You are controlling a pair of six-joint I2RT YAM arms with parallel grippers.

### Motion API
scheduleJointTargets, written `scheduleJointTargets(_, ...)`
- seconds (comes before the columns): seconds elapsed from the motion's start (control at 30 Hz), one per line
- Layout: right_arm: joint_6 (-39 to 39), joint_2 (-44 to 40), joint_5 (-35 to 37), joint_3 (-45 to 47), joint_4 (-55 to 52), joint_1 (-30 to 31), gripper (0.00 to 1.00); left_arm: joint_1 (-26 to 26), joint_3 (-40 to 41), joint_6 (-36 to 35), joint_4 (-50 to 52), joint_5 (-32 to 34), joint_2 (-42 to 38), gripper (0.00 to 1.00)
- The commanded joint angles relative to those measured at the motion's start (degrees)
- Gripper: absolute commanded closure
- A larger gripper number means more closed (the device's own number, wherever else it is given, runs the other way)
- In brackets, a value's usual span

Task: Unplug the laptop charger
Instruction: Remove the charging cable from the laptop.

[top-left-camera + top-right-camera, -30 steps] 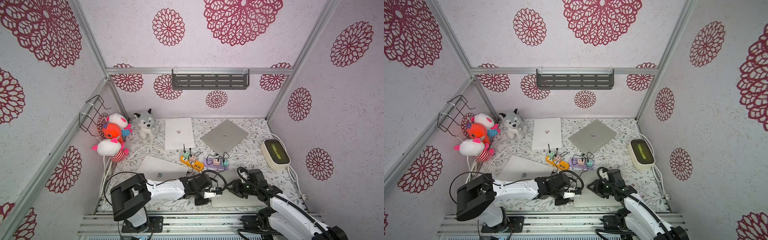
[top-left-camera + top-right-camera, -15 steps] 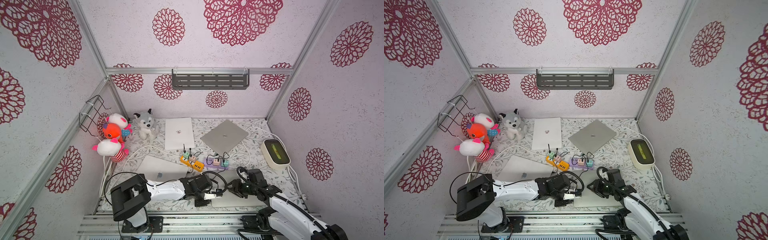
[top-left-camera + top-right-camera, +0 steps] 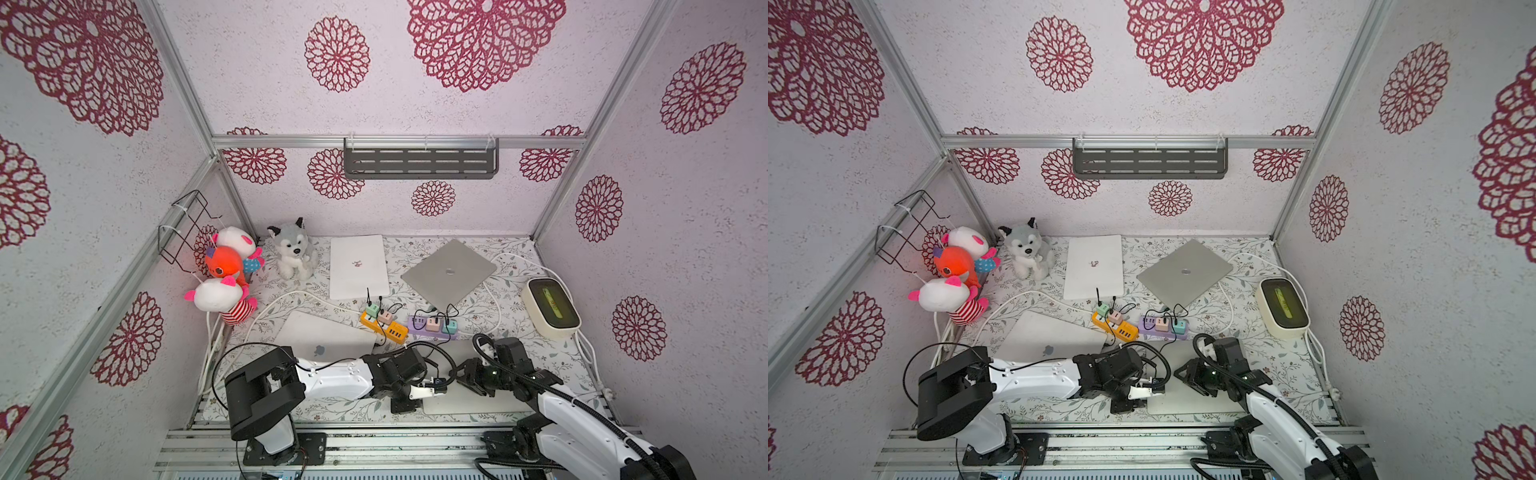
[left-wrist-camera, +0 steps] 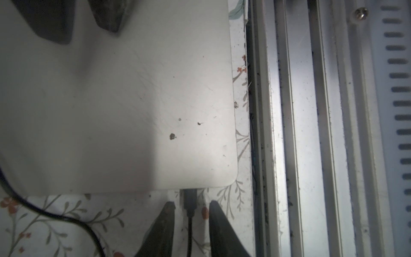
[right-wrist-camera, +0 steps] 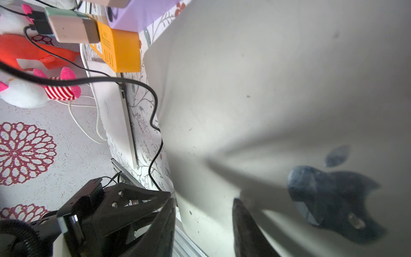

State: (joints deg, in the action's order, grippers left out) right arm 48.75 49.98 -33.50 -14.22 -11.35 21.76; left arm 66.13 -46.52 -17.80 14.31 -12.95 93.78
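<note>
Left claw (image 4: 191, 203) sits low at the laptop's (image 4: 111, 100) front corner, its two fingers (image 4: 164, 222) apart and straddling the black plug (image 4: 190, 197), a slim gap showing on each side, so nothing is gripped yet. I judge this placement lines them up to pinch the plug body rather than the thin cable (image 4: 189, 231) trailing back between them, since a pull on the body should come straight out of the port. The plug is seated in the laptop's side edge, close to the front rail (image 4: 289, 133). Right claw (image 5: 204, 200) hangs over the same lid near the logo (image 5: 329, 191), fingers (image 5: 244, 222) spread and holding nothing. Its tips seem to rest on the lid, though contact is hard to confirm, and the likely reason is to pin the laptop so it does not slide when the plug is drawn. The surface (image 3: 557, 365) is a pale floral cloth, crowded with three other laptops (image 3: 359, 266), an orange strip (image 3: 384, 328) and a purple strip (image 3: 415, 322), each loaded with adapters (image 3: 434, 323), a cream box (image 3: 550, 307), and plush toys (image 3: 291, 253) toward the back left corner. Walls (image 3: 665, 249) are pale with red rosettes, framed in aluminium, with a grey shelf (image 3: 419, 164) on the back wall and a wire basket (image 3: 183, 226) on the left one.
</note>
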Motion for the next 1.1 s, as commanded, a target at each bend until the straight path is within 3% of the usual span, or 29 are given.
scheduleJointTargets(0.0,0.55,0.12,-1.39,0.16,0.81,0.26,0.56,0.83,-1.45,-1.10,0.75,-1.15,0.88,0.70)
scheduleJointTargets(1.07,0.38,0.98,-1.75,0.25,1.51,0.24,0.57,0.14,-5.00,-0.65,4.77,-2.60,4.20,0.77)
